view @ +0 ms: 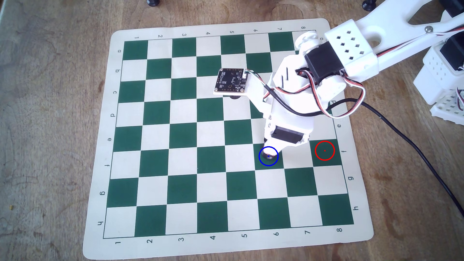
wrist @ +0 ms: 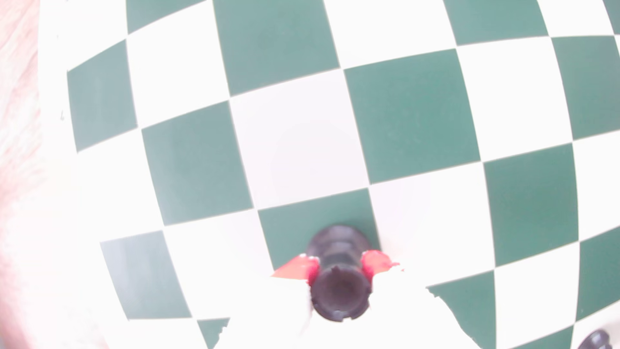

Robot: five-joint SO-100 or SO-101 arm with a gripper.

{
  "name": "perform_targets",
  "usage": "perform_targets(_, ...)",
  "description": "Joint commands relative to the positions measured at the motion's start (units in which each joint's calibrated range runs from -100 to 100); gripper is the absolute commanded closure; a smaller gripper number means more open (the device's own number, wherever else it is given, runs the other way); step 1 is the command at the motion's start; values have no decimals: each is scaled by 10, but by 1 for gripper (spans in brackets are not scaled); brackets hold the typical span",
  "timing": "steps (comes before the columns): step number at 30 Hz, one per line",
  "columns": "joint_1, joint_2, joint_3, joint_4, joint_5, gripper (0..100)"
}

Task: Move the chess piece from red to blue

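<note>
Now my claw is clamped on the chess piece over blue, near the surface's middle; next I judge release, then lifting clear.

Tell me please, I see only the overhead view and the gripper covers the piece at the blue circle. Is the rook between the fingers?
Observer: Yes. In the wrist view the black rook stands between the two red-padded fingers of the gripper, which press on its waist from both sides.
Operator: Is it upright?
Observer: It looks upright; the notched crown faces the wrist camera and the round base shows beyond it on a green square.
Operator: Any other piece near?
Observer: A second dark piece shows at the lower right corner of the wrist view, cut by the edge.
</note>
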Motion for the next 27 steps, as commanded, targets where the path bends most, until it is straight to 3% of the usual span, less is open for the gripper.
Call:
perform_targets(1,-9,-12,-15,-8,-3,99)
perform_targets(10,-10,-6,-15,-8,-3,98)
perform_targets(17,-4,-4,-10,-13,-3,79)
perform_targets(27,0,-30,-3,-13,-1,75)
